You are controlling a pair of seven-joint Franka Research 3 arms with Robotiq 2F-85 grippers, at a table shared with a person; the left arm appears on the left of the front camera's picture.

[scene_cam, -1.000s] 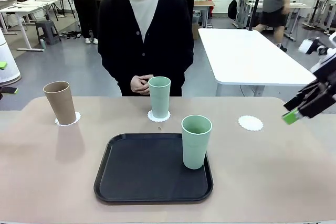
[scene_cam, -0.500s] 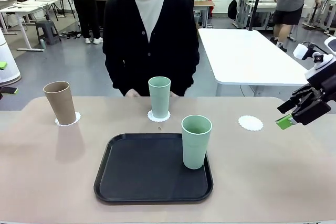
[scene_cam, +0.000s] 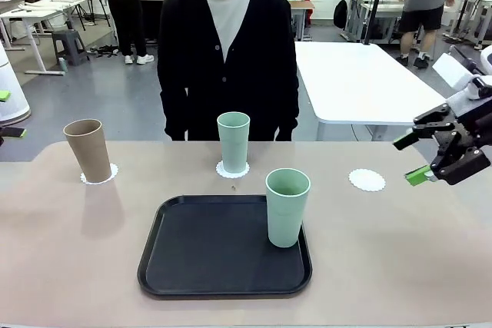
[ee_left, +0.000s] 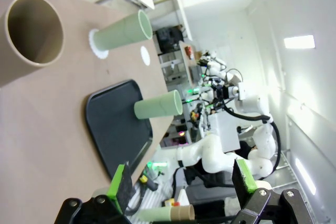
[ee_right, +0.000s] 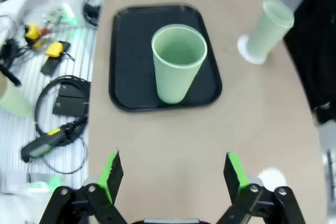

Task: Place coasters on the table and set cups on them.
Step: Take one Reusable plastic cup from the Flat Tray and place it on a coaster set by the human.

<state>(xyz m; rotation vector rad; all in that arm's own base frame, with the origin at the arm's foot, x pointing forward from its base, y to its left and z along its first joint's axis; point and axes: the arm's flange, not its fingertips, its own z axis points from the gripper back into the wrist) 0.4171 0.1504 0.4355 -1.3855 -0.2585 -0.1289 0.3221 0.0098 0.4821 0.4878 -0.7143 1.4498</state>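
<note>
Right gripper point(scene_cam: 413, 158) risen and rolled since a second ago, jaws now spread and empty, bare coaster point(scene_cam: 367, 180) just below-left of them, mint cup point(scene_cam: 287, 207) on the tray point(scene_cam: 177, 263) beyond, left gripper point(ee_left: 181, 180) spread, empty

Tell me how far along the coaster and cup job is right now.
Done: the tan-brown tumbler and one mint green tumbler stand on white doilies. In hand: nothing; the right gripper hovers open, facing the second mint green tumbler on the black tray. Left: move that tumbler onto the bare doily.
</note>
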